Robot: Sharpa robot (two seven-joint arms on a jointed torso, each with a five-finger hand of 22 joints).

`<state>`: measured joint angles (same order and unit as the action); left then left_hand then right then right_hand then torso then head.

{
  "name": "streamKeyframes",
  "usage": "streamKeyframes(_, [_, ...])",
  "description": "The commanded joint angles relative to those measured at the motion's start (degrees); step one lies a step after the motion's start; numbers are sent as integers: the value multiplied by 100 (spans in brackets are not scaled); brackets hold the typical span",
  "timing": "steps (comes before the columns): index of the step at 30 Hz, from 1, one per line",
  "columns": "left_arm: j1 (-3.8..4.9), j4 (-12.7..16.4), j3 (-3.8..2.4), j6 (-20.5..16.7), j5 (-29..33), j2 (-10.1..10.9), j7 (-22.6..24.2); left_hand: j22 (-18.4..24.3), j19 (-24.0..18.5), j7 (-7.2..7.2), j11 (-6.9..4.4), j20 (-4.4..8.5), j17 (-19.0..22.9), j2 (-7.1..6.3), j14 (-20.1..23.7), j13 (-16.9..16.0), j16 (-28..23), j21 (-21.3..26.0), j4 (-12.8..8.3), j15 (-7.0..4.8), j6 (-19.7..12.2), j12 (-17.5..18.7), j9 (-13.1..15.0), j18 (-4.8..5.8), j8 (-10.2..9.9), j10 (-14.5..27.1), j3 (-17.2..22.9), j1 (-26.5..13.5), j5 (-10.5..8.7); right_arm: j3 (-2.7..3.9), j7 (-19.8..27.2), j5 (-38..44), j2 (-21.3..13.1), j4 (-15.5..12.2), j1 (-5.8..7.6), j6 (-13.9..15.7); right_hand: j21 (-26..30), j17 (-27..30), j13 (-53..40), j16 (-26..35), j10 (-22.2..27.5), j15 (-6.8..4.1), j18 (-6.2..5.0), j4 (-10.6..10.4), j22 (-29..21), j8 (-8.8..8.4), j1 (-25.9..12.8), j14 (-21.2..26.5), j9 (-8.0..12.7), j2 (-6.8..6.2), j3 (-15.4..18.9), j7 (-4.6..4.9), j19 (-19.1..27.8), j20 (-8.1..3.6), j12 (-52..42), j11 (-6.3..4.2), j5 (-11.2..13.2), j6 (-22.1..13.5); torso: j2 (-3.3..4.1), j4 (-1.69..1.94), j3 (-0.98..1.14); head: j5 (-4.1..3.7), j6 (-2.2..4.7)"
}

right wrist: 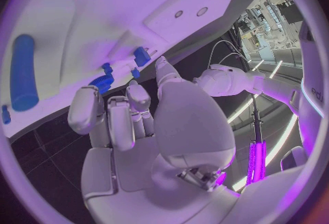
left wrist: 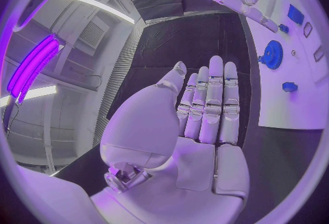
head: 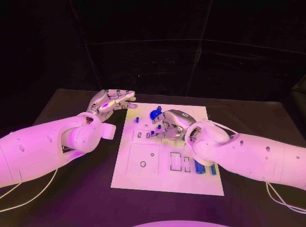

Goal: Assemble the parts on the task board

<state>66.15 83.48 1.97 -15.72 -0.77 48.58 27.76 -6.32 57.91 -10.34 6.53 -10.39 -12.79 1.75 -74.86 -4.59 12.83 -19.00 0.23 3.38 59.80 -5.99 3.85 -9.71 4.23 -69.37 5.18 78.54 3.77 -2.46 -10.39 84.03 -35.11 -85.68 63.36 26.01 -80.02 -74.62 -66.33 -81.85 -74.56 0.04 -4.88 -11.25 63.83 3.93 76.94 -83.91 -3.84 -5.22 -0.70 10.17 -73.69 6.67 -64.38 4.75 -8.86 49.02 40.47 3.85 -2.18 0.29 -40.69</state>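
The white task board [head: 165, 177] lies mid-table. A blue gear [head: 156, 113] stands near its far edge, small blue pegs [head: 137, 120] sit beside it, and two long blue parts [head: 200, 168] lie at its right edge. My right hand [head: 169, 125] hovers low over the board just in front of the gear, fingers bent down with nothing visibly between them. In the right wrist view the gear [right wrist: 102, 82] peeks past the fingertips [right wrist: 88, 104]. My left hand [head: 112, 100] is raised off the board's far left corner, flat and holding nothing, fingers [left wrist: 209, 100] straight.
The board [left wrist: 291, 108] carries a gear [left wrist: 272, 54] and a small blue piece [left wrist: 289, 87] in the left wrist view. A long blue cylinder [right wrist: 22, 73] lies on the board [right wrist: 103, 10] beside my right hand. Rectangular slots [head: 175, 161] are in the near half. Black table surrounds the board.
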Motion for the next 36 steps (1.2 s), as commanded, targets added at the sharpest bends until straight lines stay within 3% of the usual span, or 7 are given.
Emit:
streamKeyframes(1, [12, 39, -6, -323, -625, 32, -435, -70, 272, 54, -80, 123, -177, -14, -331, -18, 215, -163, 9, -115, 109, -41, 15, -98, 25, -158, 62, -88, -1, 10, 1425, -881, -197, -203, 121, 476, 58, 141, 65, 92, 44, 43, -63, -20, -101, 32, 34, -257, -10, 69, 60, -4, 71, 9, 60, 18, -11, 2, -19, 0, 16, 12, 28])
streamKeyframes(4, [31, 72, -6, -329, -1101, 69, -979, -313, 1081, 254, -306, 407, -750, -68, -1190, -130, 1084, -687, 158, -394, 324, -153, 51, -90, 106, -540, 53, -339, 4, 11, 1735, -1329, -467, -396, 298, 454, 164, 392, 137, 251, 81, 27, -108, -40, -328, 88, 57, -196, -24, 128, 127, -27, 216, 2, 120, 0, -97, 68, -58, -10, 46, 25, 44])
streamKeyframes(7, [90, 105, -7, -111, -1717, 96, -1661, -607, 1644, 414, -410, 663, -3817, -143, -1305, -410, 4446, -1235, 413, -518, 475, -410, 115, -101, 161, -927, -45, -672, -5, 11, 1816, -1982, -710, -499, 504, 345, 283, 648, 195, 425, 108, 15, -155, -41, -569, 115, 94, -130, -27, 175, 171, -39, 365, -11, 169, -15, -127, 95, -101, -33, 82, 42, 32])
streamKeyframes(11, [284, 71, -8, 745, -3036, 35, -2929, -1142, 1896, 447, -472, 729, -5753, -165, -1300, -952, 6224, -2008, 727, -603, 462, -872, 222, -46, 235, -1017, -266, -934, -13, 10, 1853, -2975, -1003, -449, 853, 124, 916, 1821, 412, 1339, 200, -24, -349, 35, -1672, 180, 264, 184, -28, 288, 273, -77, 1012, -51, 372, -49, -174, 141, -155, -61, 118, 71, 15])
streamKeyframes(23, [681, -252, 28, 2220, -5098, -555, -5080, -5421, 2777, 585, -662, 870, -7721, 39, -1514, -2960, 7717, -5321, 1063, -739, 406, -2858, 683, 497, 850, -821, -408, -849, -9, 8, 2600, -4555, -1165, 38, 1153, 171, 3438, 4973, 3522, 5459, 1481, 206, -493, 205, -4035, 355, 984, 1758, -20, 571, -133, 26, 2437, 119, 4023, 81, -253, 410, -238, -132, 189, 128, -28])
streamKeyframes(29, [948, -471, 334, 2516, -5403, -958, -5574, -6100, 2748, 699, -778, 921, -7721, 90, -1514, -5570, 7717, -5813, 1417, -789, 265, -5568, 1335, 575, 1583, -995, -719, -1138, -14, 8, 2959, -4883, -1112, 228, 1182, -122, 4773, 6162, 5646, 7162, 785, 548, -566, 61, -4867, 179, 1081, 1868, 5, 289, -598, 166, 2524, 484, 5675, 279, -231, 591, -242, -134, 197, 153, -37])
streamKeyframes(36, [1080, -717, 506, 2630, -5690, -1302, -5979, -6374, 2735, 730, -784, 921, -7721, 177, -1514, -5966, 7717, -6004, 1620, -821, -60, -5982, 1896, 610, 2101, -903, -1089, -1247, -33, 8, 3103, -4972, -1055, 381, 1197, -330, 4956, 6408, 6061, 7389, 515, 439, -576, 168, -5039, 148, 1097, 1471, -7, 255, -801, 121, 2091, 393, 5820, 217, -257, 736, -233, -143, 184, 158, -36])
